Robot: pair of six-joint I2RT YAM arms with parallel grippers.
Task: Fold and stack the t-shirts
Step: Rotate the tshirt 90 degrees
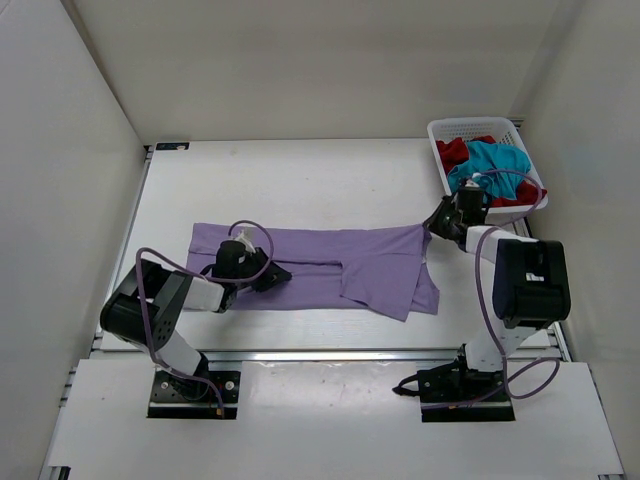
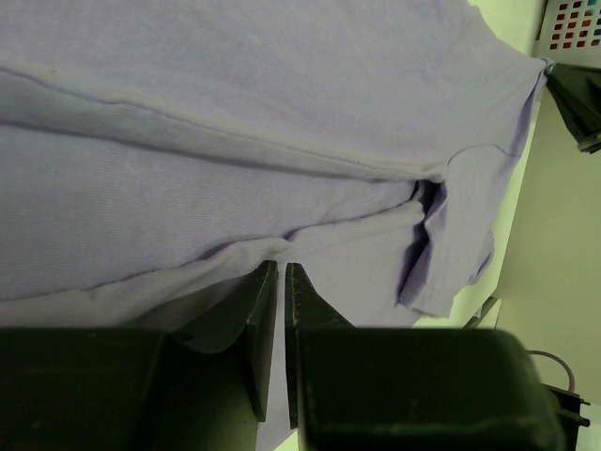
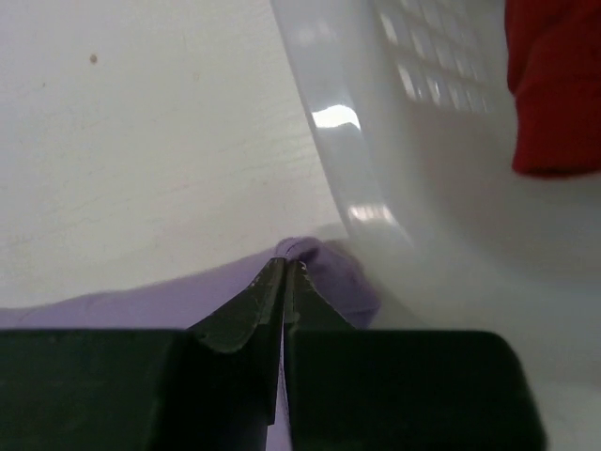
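Top external view first: the purple shirt (image 1: pixel 330 262) lies spread across the middle of the table (image 1: pixel 300 180), long side running left to right, its right part folded into a flap that hangs toward the near edge. My left gripper (image 1: pixel 278 277) is down on the shirt's near-left part, and my right gripper (image 1: pixel 433 225) is at the far-right corner, which is drawn to a point at my fingertips, just beside the basket (image 1: pixel 470 124). Up in that basket, at the far right of the table, the red shirt (image 1: pixel 453 150) and teal shirt (image 1: pixel 495 160) sit bunched together, the teal on top. Over to the left wrist camera: my jaws are closed to a thin slit, with a fold of purple cloth caught at the tips and lilac showing through the gap. Right wrist camera now: jaws pressed fully together, pinching the small bunched corner of the purple shirt on the table, the basket's white wall curving close alongside and red cloth behind its lattice.
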